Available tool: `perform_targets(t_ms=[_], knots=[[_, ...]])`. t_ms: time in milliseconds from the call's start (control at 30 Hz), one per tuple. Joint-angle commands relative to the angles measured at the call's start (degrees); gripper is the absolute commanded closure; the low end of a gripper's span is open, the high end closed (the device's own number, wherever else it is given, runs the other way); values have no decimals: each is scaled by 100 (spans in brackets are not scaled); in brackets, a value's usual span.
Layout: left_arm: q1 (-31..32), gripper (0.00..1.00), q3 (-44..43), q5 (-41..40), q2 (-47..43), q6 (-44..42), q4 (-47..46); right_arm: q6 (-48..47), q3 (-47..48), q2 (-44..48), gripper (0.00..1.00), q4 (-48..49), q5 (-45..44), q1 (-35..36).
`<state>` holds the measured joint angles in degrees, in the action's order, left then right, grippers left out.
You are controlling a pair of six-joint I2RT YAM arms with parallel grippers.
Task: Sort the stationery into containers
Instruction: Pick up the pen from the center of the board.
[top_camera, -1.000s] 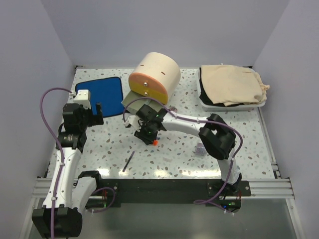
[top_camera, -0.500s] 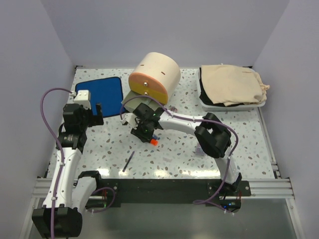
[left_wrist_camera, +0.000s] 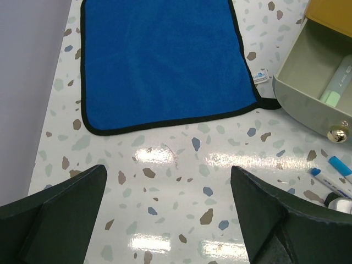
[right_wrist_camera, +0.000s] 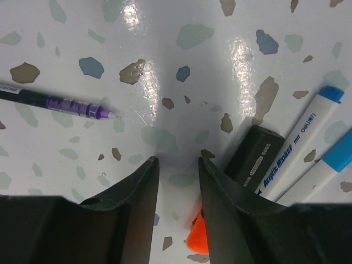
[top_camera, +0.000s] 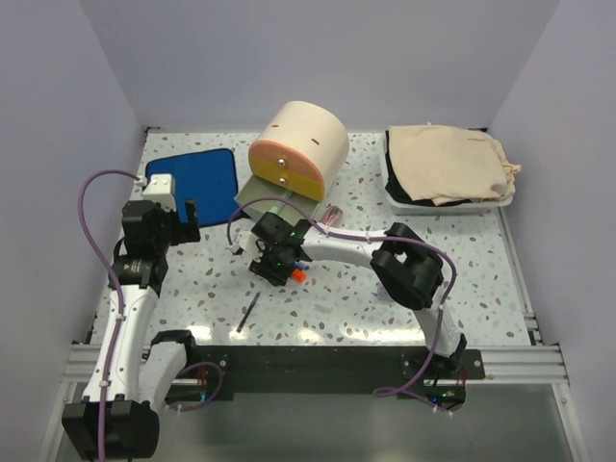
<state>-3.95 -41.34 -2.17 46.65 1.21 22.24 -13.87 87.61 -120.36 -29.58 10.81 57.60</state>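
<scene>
Hovering low near the table's middle, the right gripper (right_wrist_camera: 177,160) has its jaws narrowly parted and empty, with 2 blue-tipped pens (right_wrist_camera: 305,138) just beside it. Likely next: shift over 1 pen, close, and carry it to the open grey drawer (left_wrist_camera: 305,113). The left gripper (left_wrist_camera: 168,171) gapes wide, empty.

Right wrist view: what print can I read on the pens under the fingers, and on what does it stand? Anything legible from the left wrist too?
"Whiteboard Marker": blue print along the white barrel of the blue-capped marker; the smaller print beside it is unreadable.
"0500", uncertain: grey digits on the black piece; the line under them is too small.
Cloth tag, left wrist view: blue print, too small to read.
White pen, left wrist view: dark print, blurred.
</scene>
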Motion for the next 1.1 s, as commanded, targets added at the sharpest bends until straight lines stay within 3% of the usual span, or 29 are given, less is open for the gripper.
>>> perform_targets(t_ms=[0, 167, 633, 1067], knots=[[25, 0, 74, -11, -51, -95, -62, 182, -149, -401, 59, -390, -210, 5], [25, 0, 65, 6, -60, -95, -44, 218, -43, -515, 59, -443, -219, 5], [52, 0, 74, 68, -95, -95, -71, 227, -201, 1031, 59, -795, -131, 5], [52, 0, 3, 77, -51, -95, -53, 165, -341, 619, 59, -514, -615, -56]])
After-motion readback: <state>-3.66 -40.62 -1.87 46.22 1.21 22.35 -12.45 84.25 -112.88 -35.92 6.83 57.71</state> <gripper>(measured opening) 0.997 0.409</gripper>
